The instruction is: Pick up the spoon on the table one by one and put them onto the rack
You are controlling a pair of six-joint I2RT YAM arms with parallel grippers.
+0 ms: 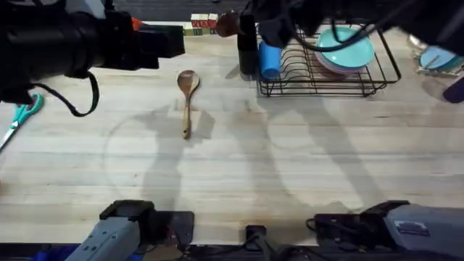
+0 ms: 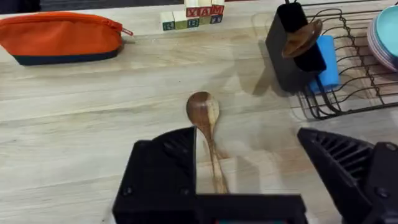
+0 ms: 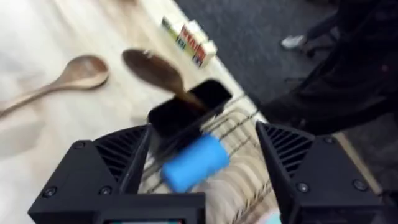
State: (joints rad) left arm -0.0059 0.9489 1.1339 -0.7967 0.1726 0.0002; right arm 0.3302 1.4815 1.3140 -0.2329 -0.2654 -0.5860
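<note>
A lighter brown spoon [image 1: 187, 98] lies flat on the table [image 1: 290, 167], bowl toward the far side. In the left wrist view that spoon [image 2: 206, 127] lies just ahead of and below my open left gripper [image 2: 249, 171], its handle running between the fingers. A darker spoon [image 1: 227, 24] stands in the tall black utensil holder [image 1: 247, 51] at the left end of the black wire rack [image 1: 326, 72]. My right gripper [image 3: 205, 168] hangs open above the holder [image 3: 186, 112], with the dark spoon [image 3: 155, 71] free of its fingers.
Teal plates [image 1: 346, 47] and a blue cylinder [image 1: 270, 59] sit in the rack. Teal scissors [image 1: 22, 116] lie at the left edge. An orange pouch [image 2: 59, 37] and lettered blocks [image 2: 193, 15] are at the far side. The left arm [image 1: 72, 43] looms dark at upper left.
</note>
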